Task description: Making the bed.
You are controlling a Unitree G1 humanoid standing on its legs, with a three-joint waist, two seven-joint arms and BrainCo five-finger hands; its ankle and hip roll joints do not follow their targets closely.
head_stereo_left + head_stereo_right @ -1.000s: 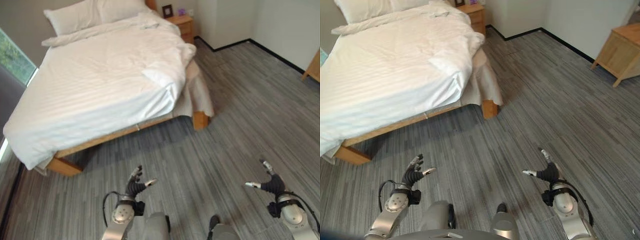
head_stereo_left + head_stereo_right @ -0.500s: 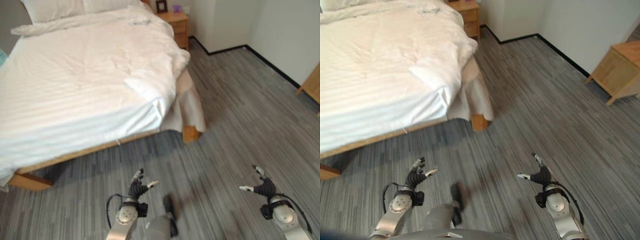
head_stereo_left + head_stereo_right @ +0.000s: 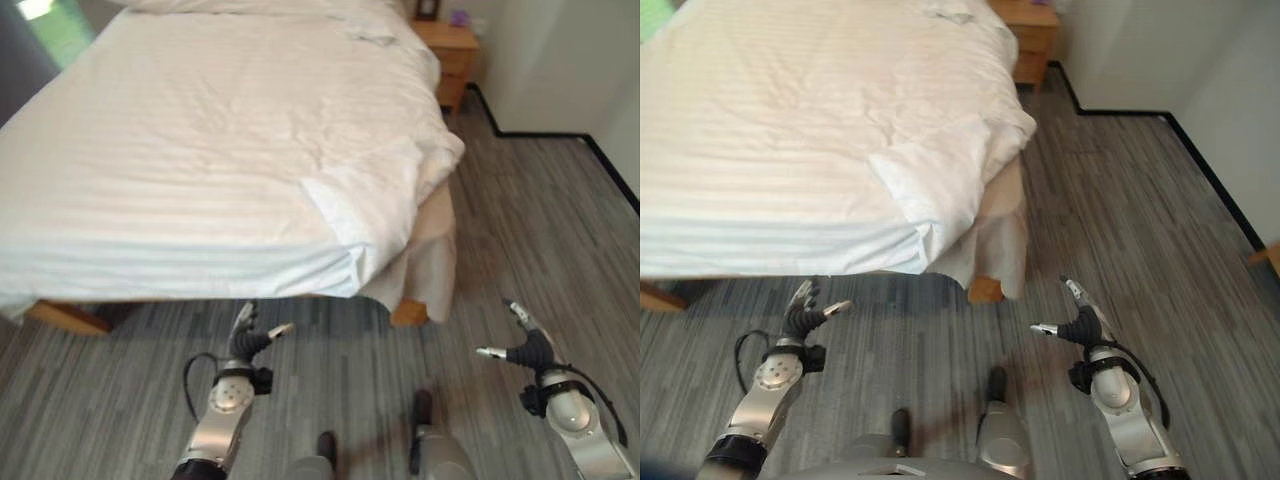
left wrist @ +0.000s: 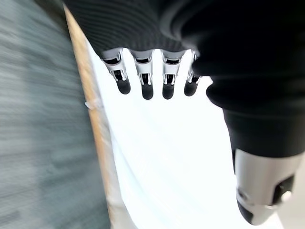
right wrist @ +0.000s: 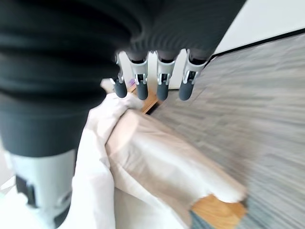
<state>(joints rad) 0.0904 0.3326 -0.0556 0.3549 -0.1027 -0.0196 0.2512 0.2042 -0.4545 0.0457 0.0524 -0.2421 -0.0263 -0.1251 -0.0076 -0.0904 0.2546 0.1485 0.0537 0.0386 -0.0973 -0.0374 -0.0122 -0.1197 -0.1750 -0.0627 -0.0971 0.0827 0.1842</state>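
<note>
Beyond both hands' spread fingers (image 3: pixel 252 318) — the duvet (image 3: pixel 220 150) — untouched.

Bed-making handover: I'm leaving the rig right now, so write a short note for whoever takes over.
Left hand: open, empty, over the floor near the bed's foot.
Right hand: open, empty, over the floor by the foot corner.
White duvet covers the bed, but its corner is folded back and rumpled; beige sheet hangs loose by the wooden leg.
Done: nothing grasped.
Left: unfold and smooth that corner, tidy the sheet.
</note>
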